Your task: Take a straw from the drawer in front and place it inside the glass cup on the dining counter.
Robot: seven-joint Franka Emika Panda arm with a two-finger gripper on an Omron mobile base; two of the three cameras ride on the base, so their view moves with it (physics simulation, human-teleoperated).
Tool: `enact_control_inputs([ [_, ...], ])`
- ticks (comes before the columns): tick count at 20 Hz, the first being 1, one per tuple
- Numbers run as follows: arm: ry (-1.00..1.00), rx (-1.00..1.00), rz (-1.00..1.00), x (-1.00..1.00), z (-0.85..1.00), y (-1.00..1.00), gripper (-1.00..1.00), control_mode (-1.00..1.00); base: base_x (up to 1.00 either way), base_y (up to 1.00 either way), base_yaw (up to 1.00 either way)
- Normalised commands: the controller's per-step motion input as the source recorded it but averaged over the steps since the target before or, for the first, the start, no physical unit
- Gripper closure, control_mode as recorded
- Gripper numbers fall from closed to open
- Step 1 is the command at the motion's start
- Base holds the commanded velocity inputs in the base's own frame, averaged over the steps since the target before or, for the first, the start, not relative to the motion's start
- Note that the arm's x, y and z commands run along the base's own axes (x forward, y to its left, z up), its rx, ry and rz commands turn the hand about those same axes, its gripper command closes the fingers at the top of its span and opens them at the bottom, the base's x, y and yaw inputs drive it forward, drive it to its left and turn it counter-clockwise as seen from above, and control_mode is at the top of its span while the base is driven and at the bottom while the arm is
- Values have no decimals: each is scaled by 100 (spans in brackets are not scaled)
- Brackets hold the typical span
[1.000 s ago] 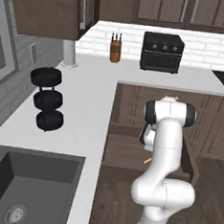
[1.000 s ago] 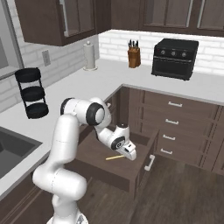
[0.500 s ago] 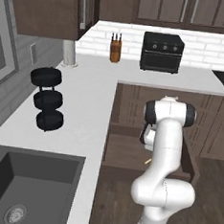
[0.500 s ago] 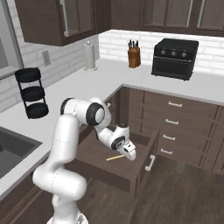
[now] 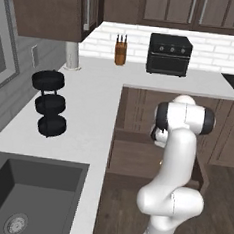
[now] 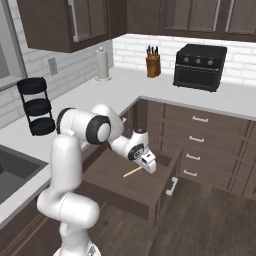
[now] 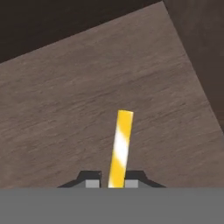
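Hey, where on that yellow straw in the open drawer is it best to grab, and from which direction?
Grip the straw across its thin shaft, coming straight down from above. It is held just above the drawer bottom, by its two long sides. In the hand view the tool already brackets one end; nearer the middle would likely balance better.

Glossy white arm (image 6: 67,165), dark joints

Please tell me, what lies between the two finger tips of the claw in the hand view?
The straw lies there: its near end sits between the claw tips, which have shut on it, above the drawer bottom. The hand view shows it.
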Motion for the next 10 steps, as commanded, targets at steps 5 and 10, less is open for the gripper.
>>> enact_control_inputs([
  [5,0,4,0,-4,100,0,100,-100,0,0,0],
  [10,0,4,0,-22,100,0,100,-100,0,0,0],
])
